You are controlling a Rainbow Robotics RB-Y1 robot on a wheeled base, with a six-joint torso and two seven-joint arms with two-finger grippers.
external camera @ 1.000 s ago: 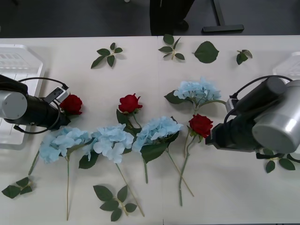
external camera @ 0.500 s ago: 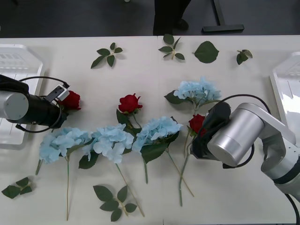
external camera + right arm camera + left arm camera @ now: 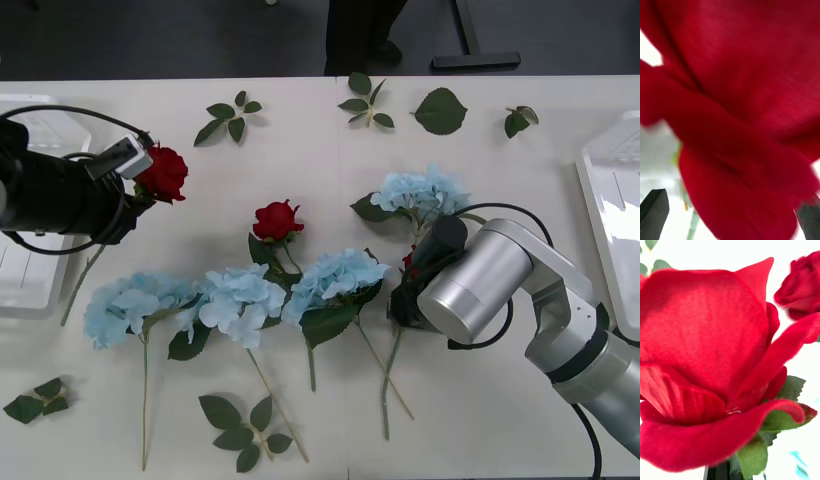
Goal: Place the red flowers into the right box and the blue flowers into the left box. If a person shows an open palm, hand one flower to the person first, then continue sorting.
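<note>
My left gripper (image 3: 133,196) is shut on the stem of a red rose (image 3: 162,172), just under the bloom (image 3: 707,352), and holds it above the table's left side. The stem trails down towards the left box (image 3: 30,290). My right gripper (image 3: 730,215) is open, its black fingertips (image 3: 655,210) on either side of another red rose bloom (image 3: 737,112) close before the camera. In the front view the right arm covers most of that rose (image 3: 409,262). A third red rose (image 3: 277,220) lies mid-table. Several blue flowers (image 3: 240,298) lie in a row. The right box (image 3: 610,200) sits at the right edge.
Loose green leaf sprigs lie along the far side (image 3: 230,115) (image 3: 440,110) and at the front (image 3: 245,430) (image 3: 35,400). One blue hydrangea (image 3: 425,192) lies just beyond the right arm. A black stand foot (image 3: 475,60) is behind the table.
My left gripper rose and moved toward the far side with its red rose. The right arm swung left and came down over the centre-right rose, covering most of it.
</note>
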